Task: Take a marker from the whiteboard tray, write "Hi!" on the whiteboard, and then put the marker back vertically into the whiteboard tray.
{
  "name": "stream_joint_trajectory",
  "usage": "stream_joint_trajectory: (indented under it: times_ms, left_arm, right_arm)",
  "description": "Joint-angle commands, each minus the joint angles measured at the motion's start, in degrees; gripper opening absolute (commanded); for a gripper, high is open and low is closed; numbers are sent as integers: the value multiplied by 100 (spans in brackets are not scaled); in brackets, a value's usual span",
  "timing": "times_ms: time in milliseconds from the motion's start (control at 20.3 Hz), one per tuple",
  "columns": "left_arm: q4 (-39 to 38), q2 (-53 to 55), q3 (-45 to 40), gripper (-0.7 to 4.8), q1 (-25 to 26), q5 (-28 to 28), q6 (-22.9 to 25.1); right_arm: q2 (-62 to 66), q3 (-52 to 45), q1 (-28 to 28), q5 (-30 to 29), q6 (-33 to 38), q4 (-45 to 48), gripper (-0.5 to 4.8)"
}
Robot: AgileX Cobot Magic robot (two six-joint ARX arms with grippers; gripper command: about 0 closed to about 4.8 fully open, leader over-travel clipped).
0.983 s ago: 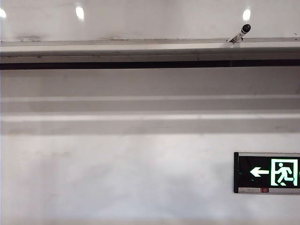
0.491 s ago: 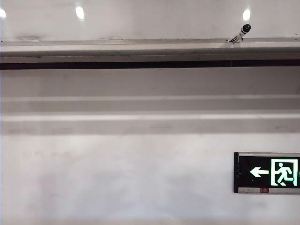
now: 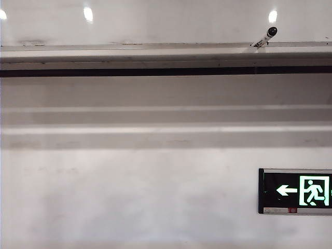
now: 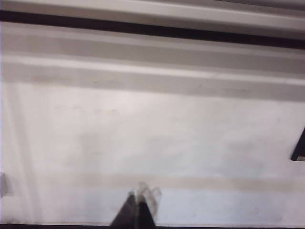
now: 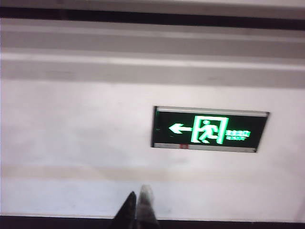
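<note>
Nearest, the left gripper [image 4: 138, 212] and right gripper [image 5: 138, 210] face the wall, fingers pressed together, holding nothing. Farther off, the marker [image 3: 265, 36] leans on the tray [image 3: 129, 53] below the whiteboard [image 3: 166, 21]. No "Hi!" shows; likely finished.

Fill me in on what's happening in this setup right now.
Nothing is being handled at the moment. The slim white marker with the black cap leans tilted at the right end of the long silver-grey metal whiteboard tray, under the glossy white whiteboard, which shows no writing in view. The left claw and the right claw both look shut and empty, pointing at the matte whitish wall below, the right one near the green exit sign. Neither arm shows in the exterior view.
</note>
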Motion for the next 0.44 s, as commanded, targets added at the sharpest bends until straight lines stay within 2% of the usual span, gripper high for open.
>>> stream_joint_trajectory:
  times_ms: [49,442]
  left_arm:
    - [57,-4,2,4,7,22,13]
    - [57,-4,2,4,7,22,13]
  right_arm:
    - [-9,11,-118,22,-11,101,13]
    - [-9,13,-120,26,-11,101,13]
